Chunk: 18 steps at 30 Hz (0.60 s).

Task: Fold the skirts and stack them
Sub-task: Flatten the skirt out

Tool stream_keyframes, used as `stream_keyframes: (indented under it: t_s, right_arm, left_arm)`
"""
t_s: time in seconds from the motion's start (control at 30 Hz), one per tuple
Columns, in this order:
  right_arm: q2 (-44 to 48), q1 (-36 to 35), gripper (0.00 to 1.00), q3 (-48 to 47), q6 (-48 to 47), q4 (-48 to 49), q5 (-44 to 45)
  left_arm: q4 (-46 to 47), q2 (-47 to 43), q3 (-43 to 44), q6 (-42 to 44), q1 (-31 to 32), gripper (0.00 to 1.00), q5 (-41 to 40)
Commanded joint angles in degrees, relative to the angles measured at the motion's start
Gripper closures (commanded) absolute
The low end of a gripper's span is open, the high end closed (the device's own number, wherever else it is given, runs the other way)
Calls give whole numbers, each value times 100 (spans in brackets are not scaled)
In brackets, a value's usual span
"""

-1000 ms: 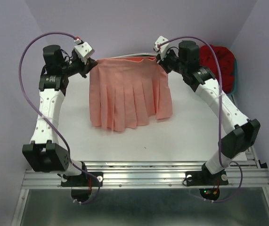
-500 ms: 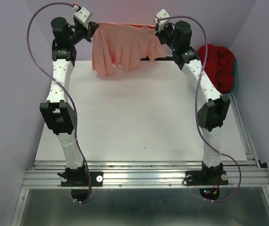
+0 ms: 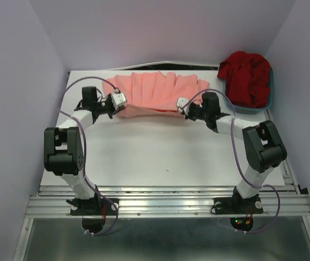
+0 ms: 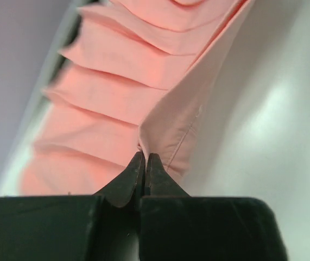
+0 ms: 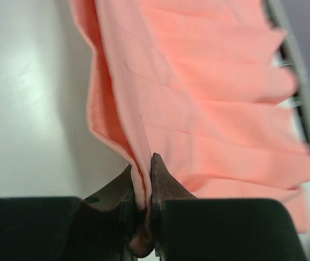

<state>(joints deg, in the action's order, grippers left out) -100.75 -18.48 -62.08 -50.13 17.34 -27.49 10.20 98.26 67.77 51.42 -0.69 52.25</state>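
Left hand (image 4: 145, 159) is clamped on the pink skirt (image 3: 157, 89) at its 7 o'clock corner, right hand (image 5: 146, 163) at its 5 o'clock corner. On the desk (image 3: 160, 147), this skirt lies spread at 12 o'clock. At 2 o'clock, the basin (image 3: 273, 95) holds a bunched red skirt (image 3: 247, 76).

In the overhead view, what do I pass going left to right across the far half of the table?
Left pincer → pink skirt → right pincer → red skirt.

Pleated skirt (image 3: 155, 92) far on table (image 3: 165, 147); heaped skirt (image 3: 246, 73) in basin (image 3: 272, 89)
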Motion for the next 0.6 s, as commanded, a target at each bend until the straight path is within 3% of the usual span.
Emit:
stream_keyframes:
  t_s: [0.0, 0.13, 0.2, 0.23, 0.27, 0.37, 0.4, 0.43, 0.53, 0.57]
  right_arm:
    - [941, 187, 99, 1045, -944, -289, -204]
    - [1847, 30, 97, 2047, -1340, -1109, -433]
    - [2365, -199, 88, 2505, -1560, -1592, -486]
    - [2558, -409, 79, 2639, -1587, -1716, -521]
    - [2952, -533, 58, 2745, -1657, -2152, -565]
    - [3578, -989, 3, 2965, -1605, -2795, -592]
    - [3789, -1043, 0, 2974, -1544, -2911, -583]
    - [4182, -1044, 0, 2939, -1378, -2999, -522]
    - [4625, -1044, 0, 2773, -1061, -2965, -66]
    - [4626, -1044, 0, 2598, -1026, -2860, 371]
  left_arm:
    - [-938, -1095, -1130, 2350, -221, 100, -470]
    - [-1923, -1781, -1836, 3127, -221, 100, -426]
    - [-2529, -2089, -2127, 3705, -204, 97, -444]
    - [-2975, -2205, -2223, 3909, -204, 92, -461]
    - [-3223, -2293, -2381, 4120, -212, 85, -496]
    - [-4336, -2758, -2557, 5165, -195, 37, -601]
    - [-4542, -2925, -2575, 5298, -195, 18, -619]
    - [-4796, -3266, -2541, 5273, -195, 11, -628]
    - [-4817, -3909, -2365, 4548, -204, 11, -620]
    - [-4616, -3998, -2173, 3691, -204, 11, -654]
